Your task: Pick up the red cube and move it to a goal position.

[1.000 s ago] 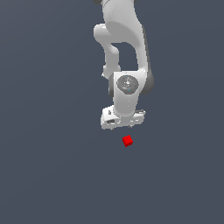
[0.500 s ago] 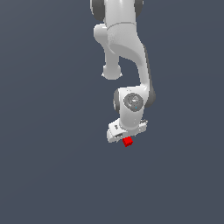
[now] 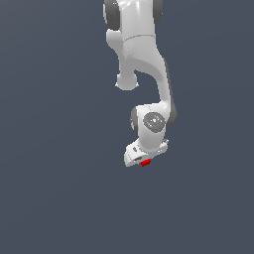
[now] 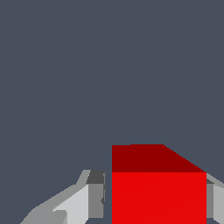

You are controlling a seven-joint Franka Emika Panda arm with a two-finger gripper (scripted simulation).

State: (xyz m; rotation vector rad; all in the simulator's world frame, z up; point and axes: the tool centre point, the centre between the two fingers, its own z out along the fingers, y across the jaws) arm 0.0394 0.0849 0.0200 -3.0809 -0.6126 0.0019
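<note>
The red cube (image 3: 146, 162) is tiny and bright red, and lies on the plain grey ground. In the exterior view only a sliver of it shows under the white hand. My gripper (image 3: 143, 159) has come down over it. In the wrist view the cube (image 4: 158, 192) fills the space between the two grey fingers (image 4: 95, 197). One finger stands a narrow gap away from the cube's side. The other finger is at the cube's opposite side, at the picture's edge. The jaws are open around the cube.
The ground (image 3: 59, 188) is a flat, even dark grey all round, with nothing else on it in view. The white arm (image 3: 141, 74) rises from the hand toward the top of the exterior view.
The arm has lowered the gripper from just above and behind the cube down over it. The cube, fully visible a second ago, is now mostly hidden by the hand. The cube has not moved.
</note>
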